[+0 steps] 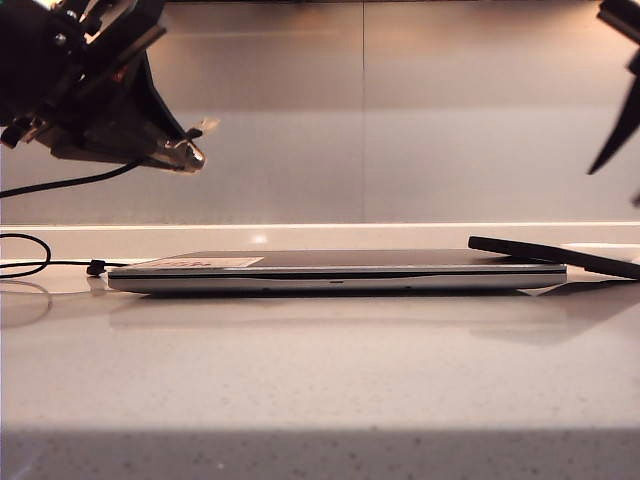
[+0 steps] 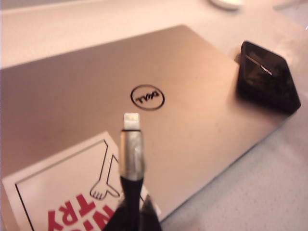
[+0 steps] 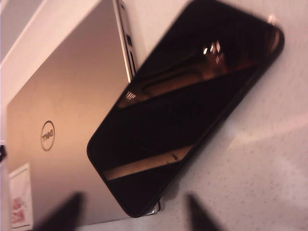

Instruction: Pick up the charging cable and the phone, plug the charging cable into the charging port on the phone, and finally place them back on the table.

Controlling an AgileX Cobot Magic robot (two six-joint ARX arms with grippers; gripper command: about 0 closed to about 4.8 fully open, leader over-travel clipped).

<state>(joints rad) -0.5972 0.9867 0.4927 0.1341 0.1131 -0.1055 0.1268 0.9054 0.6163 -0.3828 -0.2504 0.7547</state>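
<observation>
No containers with contents here; only a small white dish [image 2: 226, 4] at the far edge of the left wrist view, mostly cut off, inside not visible.

Left gripper [image 1: 185, 150] hangs in the air at upper left of the exterior view, above the left end of the laptop [image 1: 340, 270]. It is clamped shut on the charging cable [image 2: 131, 159] just behind the plug; silvery plug tip sticks out past the fingers and points toward the laptop lid. Rest of the cord droops from the gripper, leaves the left edge of the exterior view, loops back on the table [image 1: 320, 380] and ends near a little black band just beside the laptop's left end. Gripper fingers in the left wrist view are only a dark blur at the frame edge.

Phone [image 3: 187, 101] lies tilted, screen up: one end rests on the right end of the closed laptop lid, the other end slopes down toward the table on the right. In the exterior view its far end is cut off by the frame edge, so contact with the table there cannot be confirmed.

Right gripper [image 3: 130, 214] hovers above the phone, well apart from it in the exterior view, where only dark finger pieces show at the upper right corner. In the right wrist view two blurry dark fingertips [image 3: 65, 214] stand spread, nothing between them, holding nothing.

Sticker with red letters on the laptop lid, partly cut off, "TRY" readable.
</observation>
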